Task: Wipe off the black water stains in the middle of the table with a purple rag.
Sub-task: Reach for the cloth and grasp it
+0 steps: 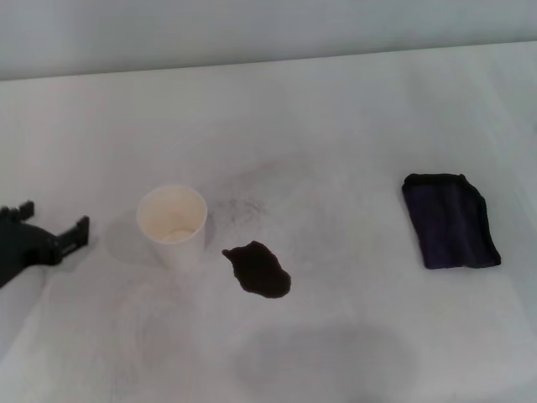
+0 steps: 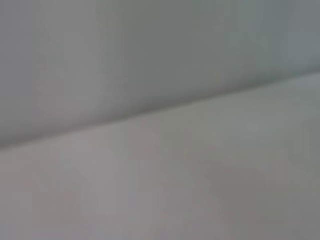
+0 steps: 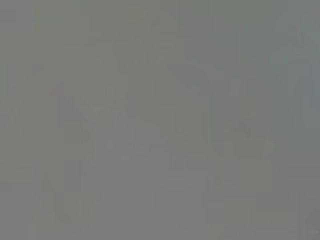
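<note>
A glossy black stain (image 1: 258, 269) is sitting mid-table (image 1: 352, 134), with a cup (image 1: 172, 221) just left of it and the rag (image 1: 450, 221) lying untouched well to its right. Our left gripper (image 1: 53, 231) is moving at the left edge, fingers apart and holding nothing. We are judging wiping not yet begun: next we need the unseen right arm to grasp the rag.

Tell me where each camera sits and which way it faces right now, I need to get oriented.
Head view: on the robot's head, looking forward and down at the table with the black water stains, purple rag and a paper cup; the left gripper shows at the left edge, fingers apart.
Left wrist view: on the left wrist, facing bare table and a grey wall; no fingers show.
Right wrist view: featureless grey; its aim cannot be told.
Shared: head and left wrist views both show the table.
</note>
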{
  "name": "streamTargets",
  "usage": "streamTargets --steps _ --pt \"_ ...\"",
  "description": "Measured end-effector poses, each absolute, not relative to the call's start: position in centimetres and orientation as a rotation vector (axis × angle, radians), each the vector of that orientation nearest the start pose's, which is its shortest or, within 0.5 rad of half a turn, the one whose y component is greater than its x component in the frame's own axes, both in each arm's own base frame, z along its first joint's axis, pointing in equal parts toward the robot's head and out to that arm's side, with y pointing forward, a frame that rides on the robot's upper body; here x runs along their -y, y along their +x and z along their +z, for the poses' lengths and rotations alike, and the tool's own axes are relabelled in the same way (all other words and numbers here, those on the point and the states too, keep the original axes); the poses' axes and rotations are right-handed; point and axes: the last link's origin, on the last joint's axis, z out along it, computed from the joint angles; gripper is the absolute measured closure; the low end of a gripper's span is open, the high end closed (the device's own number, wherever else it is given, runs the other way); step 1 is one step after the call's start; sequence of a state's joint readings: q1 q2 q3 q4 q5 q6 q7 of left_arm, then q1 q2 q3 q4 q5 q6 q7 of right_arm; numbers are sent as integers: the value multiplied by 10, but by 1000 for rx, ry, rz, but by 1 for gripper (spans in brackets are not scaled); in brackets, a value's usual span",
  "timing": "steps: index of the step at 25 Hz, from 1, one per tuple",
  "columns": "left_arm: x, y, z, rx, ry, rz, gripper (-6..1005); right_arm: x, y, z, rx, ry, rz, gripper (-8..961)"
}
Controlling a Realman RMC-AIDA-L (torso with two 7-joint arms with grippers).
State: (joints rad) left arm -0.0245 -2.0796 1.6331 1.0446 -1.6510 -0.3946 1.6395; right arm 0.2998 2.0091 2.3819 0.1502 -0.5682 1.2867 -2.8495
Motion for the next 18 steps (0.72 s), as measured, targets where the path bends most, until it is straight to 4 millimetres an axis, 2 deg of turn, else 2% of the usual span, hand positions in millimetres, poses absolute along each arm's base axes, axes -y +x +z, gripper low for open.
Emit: streamTargets --steps 3,9,12,14,18 --pt "-310 -326 -18 732 -2027 -224 111 -289 400 89 -558 -1318 710 141" --pt "-325 -315 3 616 -1964 -319 111 -283 431 97 -987 -1041 969 141" --pt "-328 -309 17 557 -1932 -405 111 -279 438 95 -1090 -996 1024 142" --pt "-329 -307 25 510 -1910 -475 111 -279 434 92 -1119 -1034 1061 142" --pt "-335 -305 39 441 -1847 -605 111 -295 414 89 -1209 -1298 1110 142"
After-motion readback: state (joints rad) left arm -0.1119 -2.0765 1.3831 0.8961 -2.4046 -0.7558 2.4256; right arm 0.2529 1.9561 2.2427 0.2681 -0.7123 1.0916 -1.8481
